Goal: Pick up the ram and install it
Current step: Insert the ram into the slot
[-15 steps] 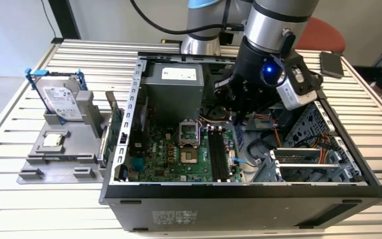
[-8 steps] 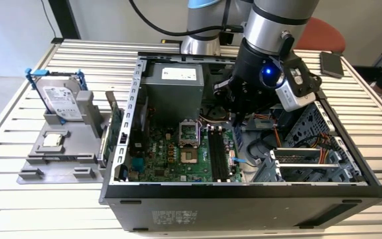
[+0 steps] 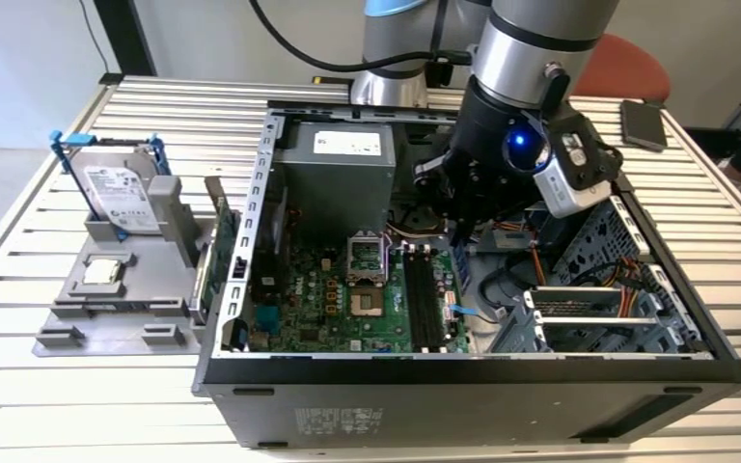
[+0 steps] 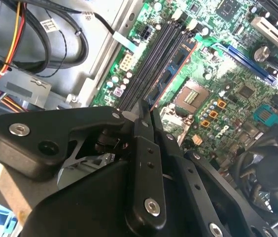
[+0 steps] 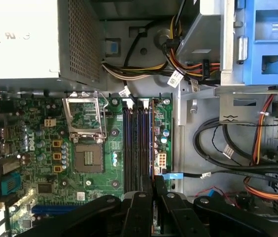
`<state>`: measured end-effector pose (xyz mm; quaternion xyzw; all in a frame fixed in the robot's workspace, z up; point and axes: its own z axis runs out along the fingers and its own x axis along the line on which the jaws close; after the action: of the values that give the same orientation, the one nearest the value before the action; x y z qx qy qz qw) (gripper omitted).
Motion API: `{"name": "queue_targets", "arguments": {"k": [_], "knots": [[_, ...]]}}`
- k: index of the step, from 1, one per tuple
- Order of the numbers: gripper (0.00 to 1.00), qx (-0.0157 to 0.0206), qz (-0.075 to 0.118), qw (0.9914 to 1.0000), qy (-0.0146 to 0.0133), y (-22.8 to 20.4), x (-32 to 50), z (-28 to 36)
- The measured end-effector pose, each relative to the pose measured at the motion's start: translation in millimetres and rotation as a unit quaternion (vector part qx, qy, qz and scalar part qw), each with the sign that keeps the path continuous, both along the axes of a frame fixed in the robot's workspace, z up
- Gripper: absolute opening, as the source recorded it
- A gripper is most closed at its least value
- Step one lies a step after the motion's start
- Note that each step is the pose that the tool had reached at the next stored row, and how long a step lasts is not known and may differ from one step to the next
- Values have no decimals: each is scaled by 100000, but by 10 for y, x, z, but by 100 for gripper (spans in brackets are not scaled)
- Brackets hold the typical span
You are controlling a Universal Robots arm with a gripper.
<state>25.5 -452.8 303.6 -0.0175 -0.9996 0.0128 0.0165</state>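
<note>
Pincer: black two-finger gripper (image 4: 148, 111) (image 5: 153, 180), fingers pressed together on the stick's near end.
Ram: long dark-blue circuit stick (image 4: 176, 66), running straight out from the fingertips, along the black memory slots (image 5: 135, 143).
Seating: cannot tell.

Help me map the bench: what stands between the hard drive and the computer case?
In the exterior view, a green expansion card stands on edge between the hard drive and the computer case.
</note>
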Motion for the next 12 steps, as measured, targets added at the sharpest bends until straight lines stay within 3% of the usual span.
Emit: {"name": "queue_targets", "arguments": {"k": [12], "knots": [[0, 4, 1, 100000, -1, 0, 0, -18]]}}
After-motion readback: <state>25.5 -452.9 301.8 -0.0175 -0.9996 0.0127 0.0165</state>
